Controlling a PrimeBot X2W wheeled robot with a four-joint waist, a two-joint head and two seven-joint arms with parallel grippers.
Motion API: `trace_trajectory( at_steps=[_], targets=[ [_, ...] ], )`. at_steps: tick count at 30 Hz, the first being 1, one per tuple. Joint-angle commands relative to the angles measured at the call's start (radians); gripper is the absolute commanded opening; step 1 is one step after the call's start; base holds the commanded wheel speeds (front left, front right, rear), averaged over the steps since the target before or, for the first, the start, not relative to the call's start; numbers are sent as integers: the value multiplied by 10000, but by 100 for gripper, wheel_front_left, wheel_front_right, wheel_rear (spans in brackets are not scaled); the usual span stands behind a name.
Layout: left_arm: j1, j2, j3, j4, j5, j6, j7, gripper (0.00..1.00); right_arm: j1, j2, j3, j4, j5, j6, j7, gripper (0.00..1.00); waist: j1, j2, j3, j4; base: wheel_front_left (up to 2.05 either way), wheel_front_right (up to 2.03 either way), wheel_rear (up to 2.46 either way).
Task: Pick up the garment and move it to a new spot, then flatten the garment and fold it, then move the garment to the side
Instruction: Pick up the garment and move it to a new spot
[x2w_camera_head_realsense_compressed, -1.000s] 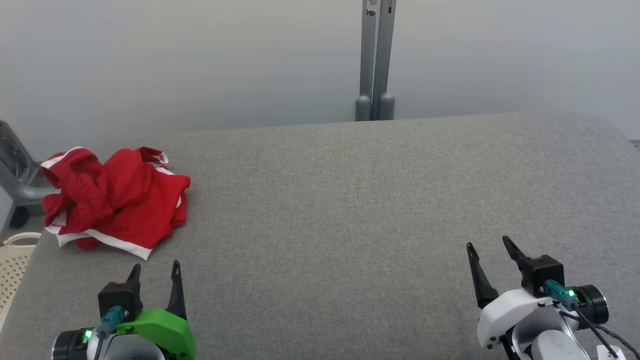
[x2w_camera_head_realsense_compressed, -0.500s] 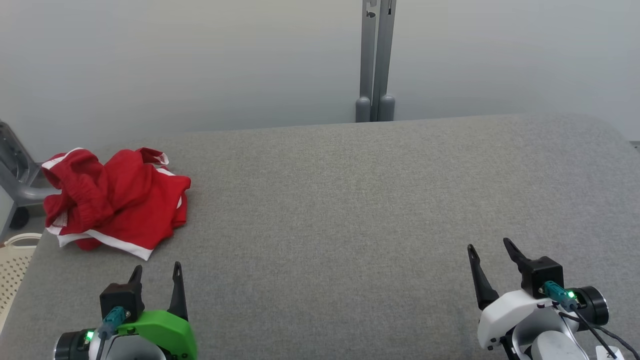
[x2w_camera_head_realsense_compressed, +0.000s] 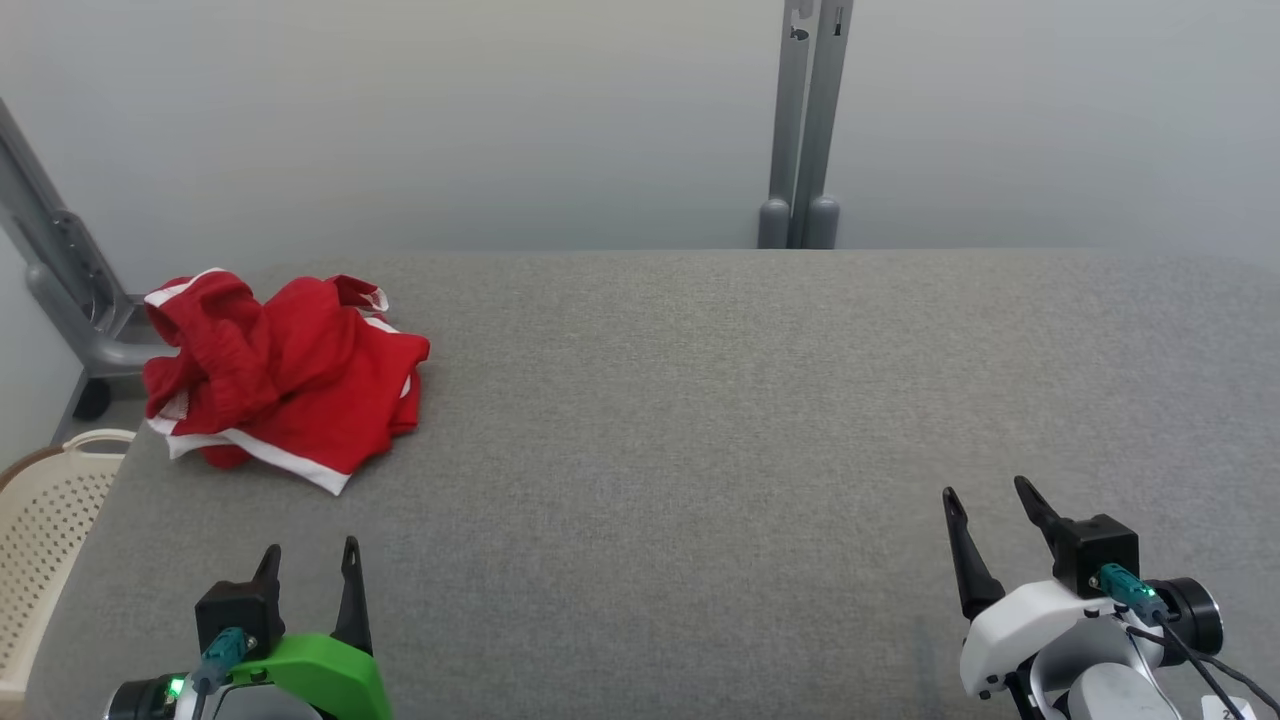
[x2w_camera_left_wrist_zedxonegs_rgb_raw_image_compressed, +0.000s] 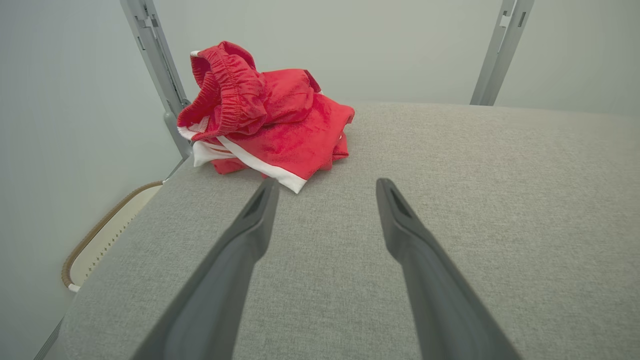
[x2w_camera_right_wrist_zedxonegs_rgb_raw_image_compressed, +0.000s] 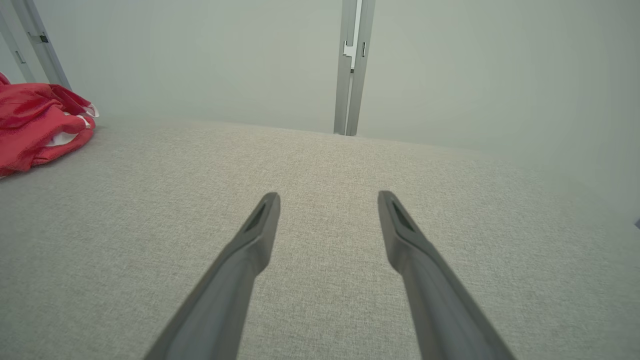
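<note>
**Both tools wide open, shorts sitting way too close to the edge**

The left tool (x2w_camera_head_realsense_compressed: 311, 545) had its two dark fingers spread as wide as they go, with nothing between them. It hovered over the near left corner of the worktop (x2w_camera_head_realsense_compressed: 700, 400). The right tool (x2w_camera_head_realsense_compressed: 984, 487) was the same deal over by the near right corner: fully spread and empty. So no grab had started yet, as far as I could judge.

The garment (x2w_camera_head_realsense_compressed: 285, 375) sat in the far left corner, well apart from the right tool and a fair way ahead of the left one.

My worry was that edge. The heap lay right along the left edge with a perforated basket (x2w_camera_head_realsense_compressed: 50, 500) below it, so a sloppy pinch or a sideways nudge could slide it off. A grey frame leg (x2w_camera_head_realsense_compressed: 70, 290) stood just beside the pile too, so a wide reach might clip it. Pinching only the top layer would probably haul it up bunched.

Looks-wise it was red shorts with white trim, a gathered elastic waistband flopped open on top, all crumpled, with a white hem pointing toward the near edge.
</note>
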Motion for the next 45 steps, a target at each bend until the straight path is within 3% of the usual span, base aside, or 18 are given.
trace_trajectory(
  at_steps=[1, 13, 21, 38, 45],
  targets=[
    [137, 111, 13, -34, -22, 68, -18, 100, 57, -25, 19, 23, 83, 1, -14, 100, 0, 0, -43, 417, 0, 0, 0],
    [475, 493, 4, -470, -83, 125, 326, 100, 102, -28, 359, 328, 662, 1, -235, 100, 0, 0, -163, 2087, 0, 0, 0],
    [587, 697, -63, -819, -89, 193, 646, 100, 10, -28, 556, 623, 940, 1, -377, 100, 0, 0, -132, 2842, 0, 0, 0],
    [747, 724, -102, -1147, -230, 356, 766, 100, -202, -31, 695, 1048, 954, 1, -524, 100, 0, 0, 10, 3037, 0, 0, 0],
    [-729, 621, 33, -547, -793, -183, 1342, 100, -343, -34, 589, 942, 820, 1, -516, 100, 0, 0, 359, 2986, 0, 0, 0]
  ],
)
